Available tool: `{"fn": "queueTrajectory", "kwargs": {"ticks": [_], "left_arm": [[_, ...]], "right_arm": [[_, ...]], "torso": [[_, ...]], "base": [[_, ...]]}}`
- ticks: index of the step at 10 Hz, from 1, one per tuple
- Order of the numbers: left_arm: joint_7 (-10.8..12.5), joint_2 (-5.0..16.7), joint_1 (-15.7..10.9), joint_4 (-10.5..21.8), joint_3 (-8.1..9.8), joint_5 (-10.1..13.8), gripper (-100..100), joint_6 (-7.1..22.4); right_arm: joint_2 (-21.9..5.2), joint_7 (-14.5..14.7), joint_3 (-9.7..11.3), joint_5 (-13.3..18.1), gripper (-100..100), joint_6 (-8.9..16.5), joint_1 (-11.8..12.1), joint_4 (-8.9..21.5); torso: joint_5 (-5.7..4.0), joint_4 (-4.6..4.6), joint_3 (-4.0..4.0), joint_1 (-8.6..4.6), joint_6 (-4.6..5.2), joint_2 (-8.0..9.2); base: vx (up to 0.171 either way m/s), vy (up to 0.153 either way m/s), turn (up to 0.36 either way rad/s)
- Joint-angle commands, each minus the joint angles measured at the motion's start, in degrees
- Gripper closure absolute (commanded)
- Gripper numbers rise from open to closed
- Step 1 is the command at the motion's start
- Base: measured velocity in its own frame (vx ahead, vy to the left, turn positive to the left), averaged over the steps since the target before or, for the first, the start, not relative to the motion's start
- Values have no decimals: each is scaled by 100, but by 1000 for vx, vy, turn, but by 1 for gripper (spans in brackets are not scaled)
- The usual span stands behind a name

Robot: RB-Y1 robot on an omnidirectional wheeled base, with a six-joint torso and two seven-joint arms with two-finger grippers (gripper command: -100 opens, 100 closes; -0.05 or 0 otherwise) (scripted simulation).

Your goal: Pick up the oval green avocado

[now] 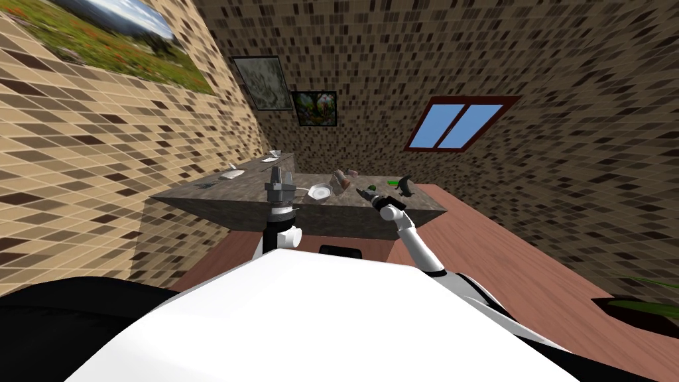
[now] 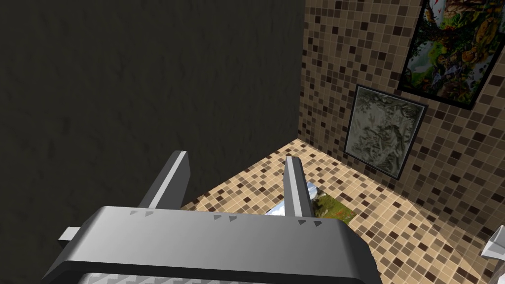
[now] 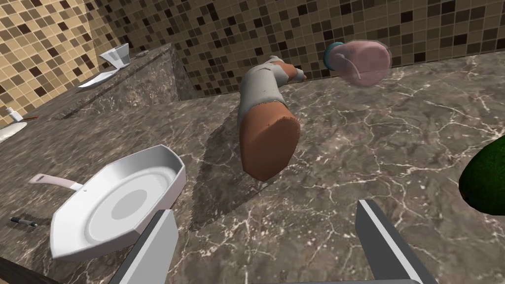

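The avocado [image 3: 486, 180] is a dark green oval lying on the dark marbled counter [image 3: 345, 162], partly cut off by the right wrist view's edge. My right gripper [image 3: 269, 231] hovers open just above the counter, and the avocado sits outside its right finger, apart from it. In the head view the right gripper [image 1: 363, 193] is over the counter's near edge with the avocado [image 1: 372, 188] right beside it. My left gripper [image 1: 280, 178] stands upright before the counter's front, open and holding nothing.
A white pan [image 3: 118, 202] with a pale handle lies beside the right gripper's left finger. Ahead lie a grey roll with a brown end [image 3: 266, 118] and a pink jar [image 3: 360, 61] on its side. A tiled wall backs the counter.
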Motion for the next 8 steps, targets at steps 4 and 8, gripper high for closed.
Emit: {"fn": "queueTrajectory", "kwargs": {"ticks": [4,8], "left_arm": [[0,0,0,0,0,0,0,0],[0,0,0,0,0,0,0,0]], "right_arm": [[-135,-757,15,-342,-100,558,-440,559],[-188,-1375,13,-478,-100,801,-616,809]], "torso": [[0,0,0,0,0,0],[-1,0,-1,-5,1,-1]], "base": [[29,-4,-25],[32,-11,-20]]}}
